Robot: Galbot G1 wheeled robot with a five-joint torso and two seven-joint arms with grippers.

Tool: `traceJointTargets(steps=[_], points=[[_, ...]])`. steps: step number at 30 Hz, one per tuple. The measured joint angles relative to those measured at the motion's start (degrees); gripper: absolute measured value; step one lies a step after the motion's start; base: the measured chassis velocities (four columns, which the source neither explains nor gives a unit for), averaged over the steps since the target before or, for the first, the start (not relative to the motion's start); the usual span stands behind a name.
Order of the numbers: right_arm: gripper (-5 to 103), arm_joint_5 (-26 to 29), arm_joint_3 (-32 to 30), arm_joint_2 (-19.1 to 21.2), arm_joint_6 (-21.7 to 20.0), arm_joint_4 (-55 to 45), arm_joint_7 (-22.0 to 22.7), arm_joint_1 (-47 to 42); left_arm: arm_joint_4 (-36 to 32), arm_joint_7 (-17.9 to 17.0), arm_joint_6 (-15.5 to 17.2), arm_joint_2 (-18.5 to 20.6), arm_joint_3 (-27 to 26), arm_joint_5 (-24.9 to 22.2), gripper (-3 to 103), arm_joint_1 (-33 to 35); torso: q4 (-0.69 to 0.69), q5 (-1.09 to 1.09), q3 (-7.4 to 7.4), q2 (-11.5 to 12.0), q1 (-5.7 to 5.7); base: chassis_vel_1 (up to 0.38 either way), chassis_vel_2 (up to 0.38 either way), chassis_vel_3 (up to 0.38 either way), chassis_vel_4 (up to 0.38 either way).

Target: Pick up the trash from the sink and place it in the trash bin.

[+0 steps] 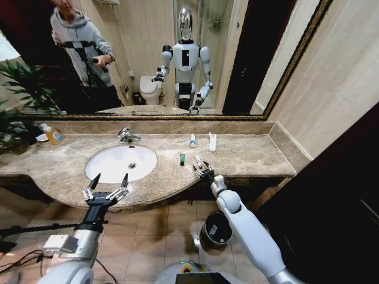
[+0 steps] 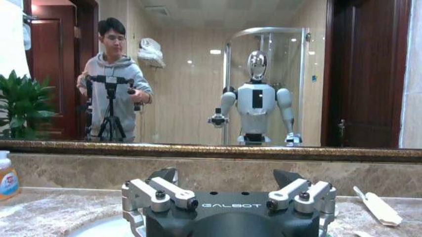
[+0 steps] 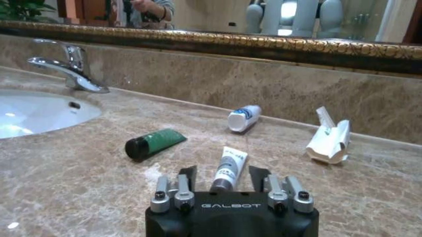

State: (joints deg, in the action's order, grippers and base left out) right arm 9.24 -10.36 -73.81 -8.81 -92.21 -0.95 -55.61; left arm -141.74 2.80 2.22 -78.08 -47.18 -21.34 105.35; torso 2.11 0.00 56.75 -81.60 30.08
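Right end effector (image 3: pixel 224 178) around white tube (image 3: pixel 230 165).

Glossy marble countertop (image 1: pixel 249 155), chrome faucet (image 1: pixel 125 135), white glazed sink (image 1: pixel 106 160).

Soap bottle (image 1: pixel 53 136), plant (image 1: pixel 23 89), mirror (image 1: pixel 249 53)

Right of the sink (image 1: pixel 98 167), three tubes (image 1: pixel 183 158) and a crumpled wrapper lie on the countertop (image 1: pixel 254 157); the bin (image 1: pixel 217 229) stands below.
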Motion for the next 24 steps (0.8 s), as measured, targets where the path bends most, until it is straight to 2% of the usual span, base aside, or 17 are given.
traceJointTargets(steps=[2,3,6,8,10,21,24], points=[[44,-0.06,-0.05,0.16,-0.01,0.01,0.04,-0.18,0.00,0.00,0.00,0.00,0.00,0.00,100,0.00,0.00,0.00,0.00,0.00,0.00,0.000,0.000,0.000,0.000],[44,-0.06,-0.05,0.16,-0.01,0.01,0.04,-0.18,0.00,0.00,0.00,0.00,0.00,0.00,100,0.00,0.00,0.00,0.00,0.00,0.00,0.000,0.000,0.000,0.000],[28,-0.50,-0.41,0.20,-0.01,0.01,0.01,-0.70,0.00,0.00,0.00,0.00,0.00,0.00,100,0.00,0.00,0.00,0.00,0.00,0.00,0.000,0.000,0.000,0.000],[28,-0.56,-0.51,0.19,-0.01,0.01,-0.02,-0.78,0.00,0.00,0.00,0.00,0.00,0.00,100,0.00,0.00,0.00,0.00,0.00,0.00,0.000,0.000,0.000,0.000],[19,-0.62,-0.77,0.17,0.07,0.01,-0.10,-0.95,0.00,0.00,0.00,0.00,0.00,0.00,100,0.00,0.00,0.00,0.00,0.00,0.00,0.000,0.000,0.000,0.000],[18,0.08,-2.46,0.75,0.15,-2.26,-0.04,-2.34,0.00,0.00,0.00,0.00,0.00,0.00,100,0.00,0.00,0.00,0.00,0.00,0.00,0.000,0.000,0.000,0.000],[18,1.10,-5.29,1.98,0.00,-7.03,-0.04,-5.31,0.00,0.00,0.00,0.00,0.00,0.00,100,0.00,0.01,0.01,0.00,0.00,0.00,0.000,0.000,0.000,0.000]])
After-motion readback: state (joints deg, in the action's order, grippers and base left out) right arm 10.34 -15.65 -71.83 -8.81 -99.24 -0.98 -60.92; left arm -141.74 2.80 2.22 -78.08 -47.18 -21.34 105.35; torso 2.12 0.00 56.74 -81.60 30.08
